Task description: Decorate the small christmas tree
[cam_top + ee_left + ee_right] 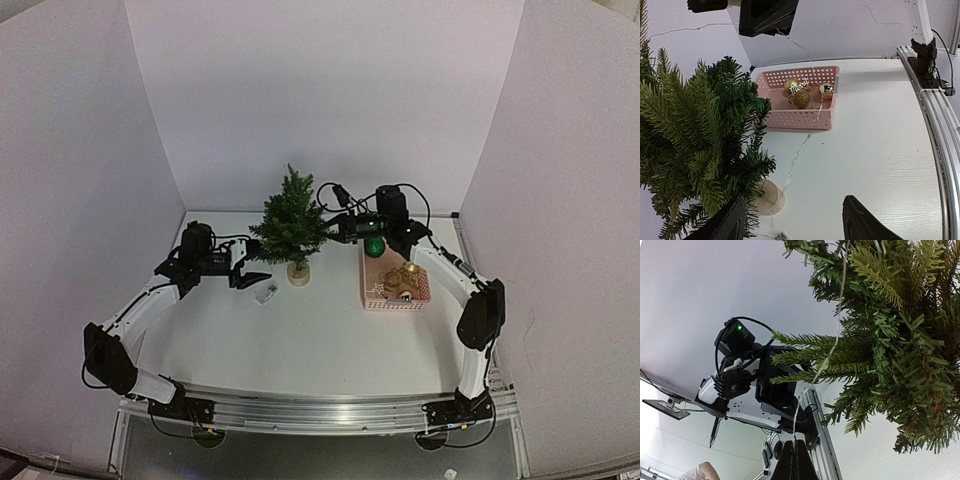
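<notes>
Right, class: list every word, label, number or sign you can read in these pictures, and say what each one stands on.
"Merry": white script on a gold ornament lying in the pink basket, seen from the left wrist.
No other text can be read. The small white box beside the small christmas tree is too small to show any marking.

small christmas tree [291, 222]: 1 | pink basket [795, 119]: 1 | gold balls [826, 90]: 3 | "Merry" sign [800, 85]: 1 | green bauble [374, 247]: 1 | thin wire [796, 159]: 1
</notes>
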Controlling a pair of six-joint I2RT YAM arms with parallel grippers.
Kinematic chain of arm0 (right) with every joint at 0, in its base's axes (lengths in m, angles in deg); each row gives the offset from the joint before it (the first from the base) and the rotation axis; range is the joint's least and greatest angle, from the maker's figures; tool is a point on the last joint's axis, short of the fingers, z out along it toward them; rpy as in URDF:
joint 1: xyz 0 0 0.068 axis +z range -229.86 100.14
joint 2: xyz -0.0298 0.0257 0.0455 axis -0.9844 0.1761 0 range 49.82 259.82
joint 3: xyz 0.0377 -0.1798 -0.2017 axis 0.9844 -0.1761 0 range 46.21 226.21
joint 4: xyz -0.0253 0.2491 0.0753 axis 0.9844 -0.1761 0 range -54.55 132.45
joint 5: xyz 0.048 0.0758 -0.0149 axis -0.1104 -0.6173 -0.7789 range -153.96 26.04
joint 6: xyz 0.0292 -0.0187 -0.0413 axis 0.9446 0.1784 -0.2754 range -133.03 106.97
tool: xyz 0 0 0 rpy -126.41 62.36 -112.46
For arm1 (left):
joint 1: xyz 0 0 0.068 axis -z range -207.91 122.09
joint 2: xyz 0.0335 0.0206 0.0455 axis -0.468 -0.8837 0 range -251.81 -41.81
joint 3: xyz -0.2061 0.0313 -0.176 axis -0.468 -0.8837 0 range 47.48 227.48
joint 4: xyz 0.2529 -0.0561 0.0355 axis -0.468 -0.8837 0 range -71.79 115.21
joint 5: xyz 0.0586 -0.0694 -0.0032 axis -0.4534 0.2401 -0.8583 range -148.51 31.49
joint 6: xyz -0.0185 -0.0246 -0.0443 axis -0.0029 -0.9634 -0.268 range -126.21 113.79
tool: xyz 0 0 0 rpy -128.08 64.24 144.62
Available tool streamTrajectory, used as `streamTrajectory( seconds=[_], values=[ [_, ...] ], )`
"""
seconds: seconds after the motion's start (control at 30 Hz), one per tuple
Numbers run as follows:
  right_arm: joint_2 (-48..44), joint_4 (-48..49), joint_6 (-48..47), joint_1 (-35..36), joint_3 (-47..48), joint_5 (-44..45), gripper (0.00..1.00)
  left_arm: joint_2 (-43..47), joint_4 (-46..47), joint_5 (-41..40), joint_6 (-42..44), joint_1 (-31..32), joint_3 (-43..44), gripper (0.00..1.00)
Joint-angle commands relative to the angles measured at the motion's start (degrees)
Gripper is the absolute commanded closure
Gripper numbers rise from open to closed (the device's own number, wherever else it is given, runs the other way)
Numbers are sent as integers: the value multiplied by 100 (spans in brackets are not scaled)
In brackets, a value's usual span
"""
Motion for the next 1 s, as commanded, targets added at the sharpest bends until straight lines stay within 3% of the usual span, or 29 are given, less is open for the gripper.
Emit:
streamTrajectory(
  seconds=[0.0,0.33,0.6,0.83,0.97],
  values=[
    [-114,111,-118,19,245,-111,100,50,-220,144,349,-35,101,34],
    [-126,122,-125,18,288,-141,100,-370,-93,-66,164,-17,301,44],
    [-70,120,-131,19,286,-76,100,-290,37,18,-50,11,323,99],
    [-197,125,46,-150,-79,464,98,-158,-497,-685,89,-139,563,100],
    [-382,129,279,-400,-474,1198,76,-148,-892,-1163,564,-287,754,100]
  ],
)
